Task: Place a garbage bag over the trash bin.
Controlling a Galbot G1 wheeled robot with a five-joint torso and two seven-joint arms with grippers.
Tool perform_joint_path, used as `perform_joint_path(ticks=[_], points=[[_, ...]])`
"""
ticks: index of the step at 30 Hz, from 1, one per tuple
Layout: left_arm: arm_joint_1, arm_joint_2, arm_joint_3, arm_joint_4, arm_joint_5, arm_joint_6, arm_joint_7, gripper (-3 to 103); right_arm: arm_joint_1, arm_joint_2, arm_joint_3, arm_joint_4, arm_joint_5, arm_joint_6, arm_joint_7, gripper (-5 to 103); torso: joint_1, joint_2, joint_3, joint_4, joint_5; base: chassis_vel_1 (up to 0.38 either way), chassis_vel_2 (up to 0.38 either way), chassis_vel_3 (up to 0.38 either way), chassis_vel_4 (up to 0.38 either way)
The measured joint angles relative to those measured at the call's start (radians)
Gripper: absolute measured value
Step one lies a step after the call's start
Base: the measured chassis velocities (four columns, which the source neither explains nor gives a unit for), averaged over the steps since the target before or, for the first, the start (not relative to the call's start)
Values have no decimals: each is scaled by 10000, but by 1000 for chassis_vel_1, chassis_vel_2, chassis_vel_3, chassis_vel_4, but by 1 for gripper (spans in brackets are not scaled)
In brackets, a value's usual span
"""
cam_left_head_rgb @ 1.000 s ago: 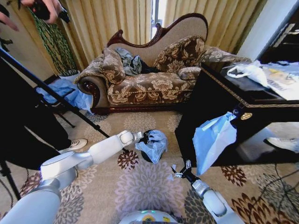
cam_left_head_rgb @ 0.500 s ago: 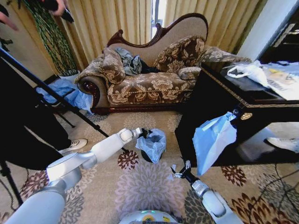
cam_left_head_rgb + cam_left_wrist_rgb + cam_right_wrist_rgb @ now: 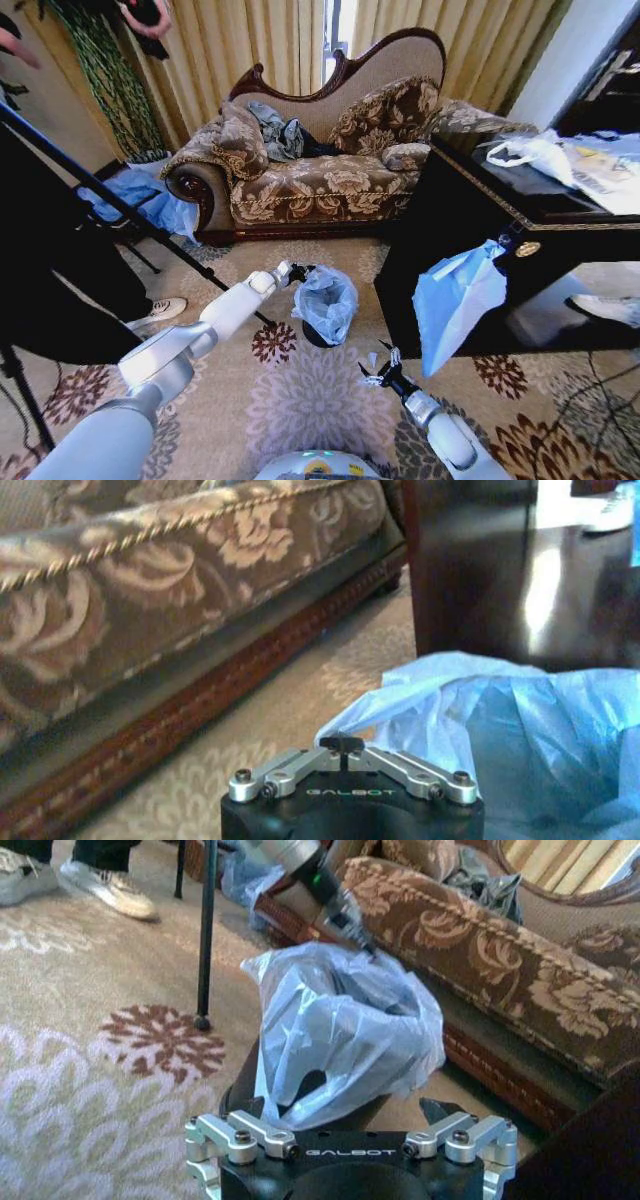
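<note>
Garbage bag [image 3: 325,300] drapes over my trash bin [image 3: 313,335]; left end effector [image 3: 296,271] pinches its edge, clenched, right end effector [image 3: 378,366] hovers spread nearby.

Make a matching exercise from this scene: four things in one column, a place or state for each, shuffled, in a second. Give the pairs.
Things
1. garbage bag
2. trash bin
3. left hand
4. right hand

Places or states
A. open, low over the carpet, apart from the bag
B. shut on the bag's edge, on the sofa side
C. black, standing on the carpet, mostly hidden under pale blue film
D. pale blue, draped loosely over the bin's top

Pairs: 1-D, 2-C, 3-B, 4-A
</note>
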Motion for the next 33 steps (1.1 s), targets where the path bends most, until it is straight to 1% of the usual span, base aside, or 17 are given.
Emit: perform_joint_path(ticks=[6,8,14,16,22,23,25,27,30,31,33], points=[[244,-119,-171,288,-92,-63,-360,0,47,-2,-156,-27,64,245,23,100,0,0,0,1,0,0,0,0,0],[268,-160,-251,360,-93,-74,-493,0,68,-7,-255,-57,112,465,-50,100,0,0,0,-1,0,0,0,0,0],[234,-152,-298,439,-89,-88,-541,0,182,-5,-435,-107,159,750,-122,100,0,0,0,0,0,0,0,0,0],[192,-166,-182,607,-55,-167,-542,0,289,32,-535,-117,216,868,-129,100,0,0,0,0,2,0,0,0,0],[222,-318,-103,1085,158,-446,-610,0,344,93,-622,-138,219,926,-131,100,0,0,0,1,0,0,0,0,0],[237,-363,-99,1200,205,-495,-640,0,323,105,-629,-157,218,1011,-127,100,0,0,0,0,0,0,0,0,0],[252,-492,-147,1631,566,-722,-713,0,283,145,-615,-174,303,1258,-123,100,0,0,0,0,1,0,0,0,0],[262,-517,-167,1716,629,-772,-749,0,285,151,-609,-173,362,1306,-123,100,0,0,0,0,0,0,0,0,0],[337,-612,-260,1916,757,-874,-1014,0,327,141,-620,-100,616,1397,-163,100,0,0,0,1,1,0,0,0,0],[337,-612,-260,1916,757,-874,-1014,0,327,141,-620,-100,616,1397,-163,100,0,0,0,1,1,0,0,0,0],[393,-707,-398,2038,887,-918,-1262,0,368,90,-655,53,793,1396,-210,100,0,0,0,0,0,0,0,0,0]])
